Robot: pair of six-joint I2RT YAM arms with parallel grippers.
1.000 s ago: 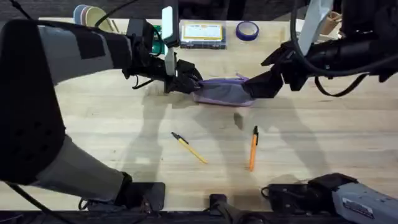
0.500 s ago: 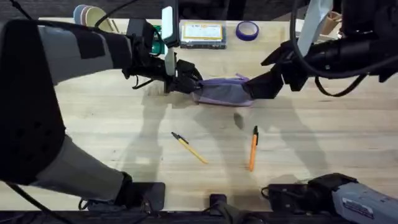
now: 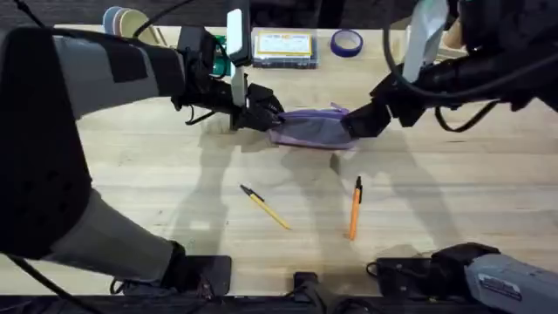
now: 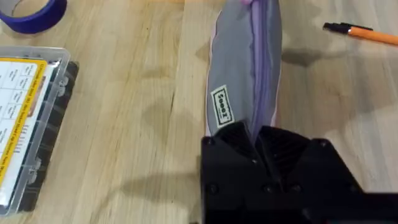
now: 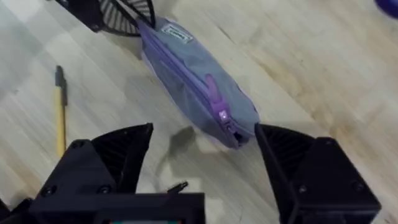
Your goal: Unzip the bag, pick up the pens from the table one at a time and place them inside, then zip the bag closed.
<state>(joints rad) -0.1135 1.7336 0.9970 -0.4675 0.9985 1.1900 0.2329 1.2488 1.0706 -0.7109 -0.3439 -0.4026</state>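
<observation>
The bag (image 3: 312, 127) is seen held up above the table (image 3: 174, 183), zipper closed, its one end clamped by the left gripper (image 3: 264, 117); the right gripper (image 5: 205, 158) is held at the opposite end with its fingers spread wide apart around the pull tab (image 5: 212, 91). The yellow pen (image 3: 264, 208) and the orange pen (image 3: 355, 208) are left on the table nearer the bases, well apart from the bag.

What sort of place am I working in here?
Probably a lab workbench rather than a home desk: a butcher-block table, a clear plastic parts box, a roll of purple tape and stacked cups along the far edge.
</observation>
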